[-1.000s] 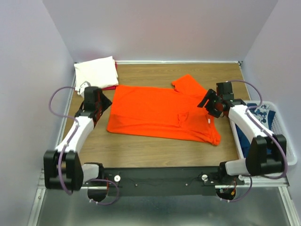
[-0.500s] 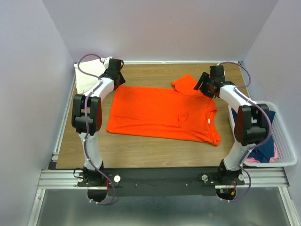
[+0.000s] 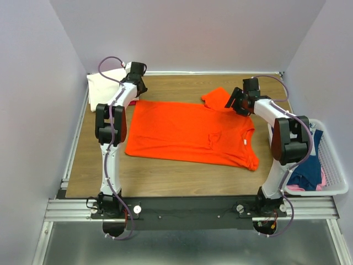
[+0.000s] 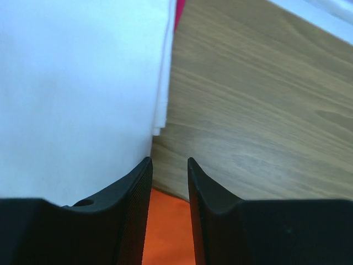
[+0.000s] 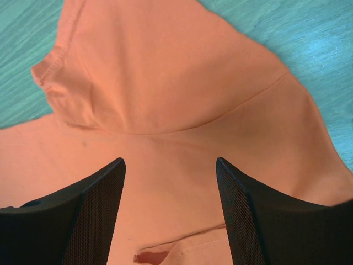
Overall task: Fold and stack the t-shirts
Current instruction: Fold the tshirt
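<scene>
Navy shirt (image 3: 309, 169) in basket (image 3: 334, 165): top view only.

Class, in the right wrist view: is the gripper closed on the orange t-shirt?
No, the right gripper stands open, fingers wide apart over the orange t-shirt.

Bare desk (image 3: 165, 174) lies open along the near edge. The orange t-shirt (image 3: 187, 132) fills the middle, a folded white t-shirt (image 3: 99, 88) blocks the far-left corner, and the basket (image 3: 333, 165) crowds the right.
</scene>
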`<state>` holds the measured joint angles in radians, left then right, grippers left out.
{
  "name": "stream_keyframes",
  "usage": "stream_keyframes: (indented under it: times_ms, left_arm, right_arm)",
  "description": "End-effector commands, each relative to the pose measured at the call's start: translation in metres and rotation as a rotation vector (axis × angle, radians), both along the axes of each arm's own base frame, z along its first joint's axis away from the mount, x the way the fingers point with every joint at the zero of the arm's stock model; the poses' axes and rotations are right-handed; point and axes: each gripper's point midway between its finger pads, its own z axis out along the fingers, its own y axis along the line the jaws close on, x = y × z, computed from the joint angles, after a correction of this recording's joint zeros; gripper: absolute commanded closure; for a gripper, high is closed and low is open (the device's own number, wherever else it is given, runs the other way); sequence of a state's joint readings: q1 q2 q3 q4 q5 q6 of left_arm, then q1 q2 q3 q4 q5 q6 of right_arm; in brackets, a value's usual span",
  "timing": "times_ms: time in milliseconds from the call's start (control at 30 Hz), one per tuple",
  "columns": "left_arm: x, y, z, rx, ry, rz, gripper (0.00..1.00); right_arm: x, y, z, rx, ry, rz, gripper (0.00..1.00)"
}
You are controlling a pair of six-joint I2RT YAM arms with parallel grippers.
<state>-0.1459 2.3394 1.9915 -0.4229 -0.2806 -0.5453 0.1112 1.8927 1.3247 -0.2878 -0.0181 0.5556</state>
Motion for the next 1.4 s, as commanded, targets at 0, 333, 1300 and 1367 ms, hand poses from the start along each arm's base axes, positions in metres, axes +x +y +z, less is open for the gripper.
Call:
stream_keyframes:
  times_ms: [0, 333, 1300, 1367]
  left_arm:
    - [-0.009, 0.026, -0.027, 0.033, 0.089, 0.041, 0.61]
    - [-0.02, 0.072, -0.049, 0.015, 0.132, 0.112, 0.61]
    - [-0.009, 0.018, 0.005, 0.105, 0.033, -0.033, 0.54]
    - [-0.013, 0.015, 0.001, 0.112, 0.048, -0.026, 0.54]
  right_arm:
    - [0.011, 0.007, 0.007, 0.014, -0.031, 0.037, 0.27]
    - [0.006, 0.01, -0.004, 0.026, -0.006, 0.051, 0.27]
    - [0.014, 0.013, 0.006, 0.031, -0.033, 0.064, 0.27]
    - [0.015, 0.014, 0.006, 0.031, -0.035, 0.065, 0.27]
